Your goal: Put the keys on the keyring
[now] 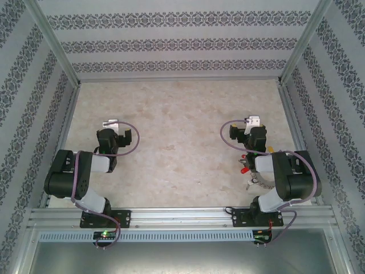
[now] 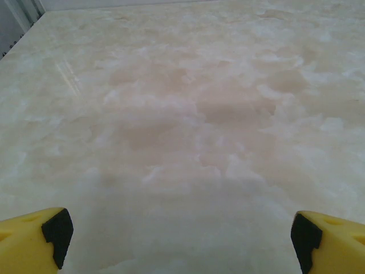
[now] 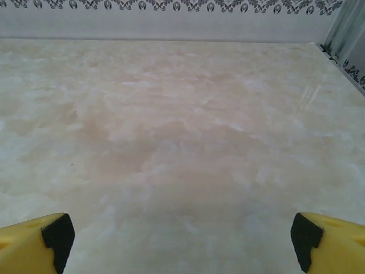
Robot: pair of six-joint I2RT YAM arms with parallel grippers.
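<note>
Stage: start, apparently nothing threaded | keys (image 1: pixel 244 164) loose on tabletop (image 1: pixel 182 131) by right arm (image 1: pixel 288 177) | left tool (image 2: pixel 182 240) wide open, empty | right tool (image 3: pixel 182 240) likewise | all threading left

We're getting the keys (image 1: pixel 245 165) only in part: the right arm (image 1: pixel 288 177) is covering much of the pile, and the pieces are reading too small to count. Frame bottoms are cropping the fingers (image 2: pixel 31 237) of the left gripper (image 2: pixel 181 240) and the right gripper (image 3: pixel 181 240).
</note>
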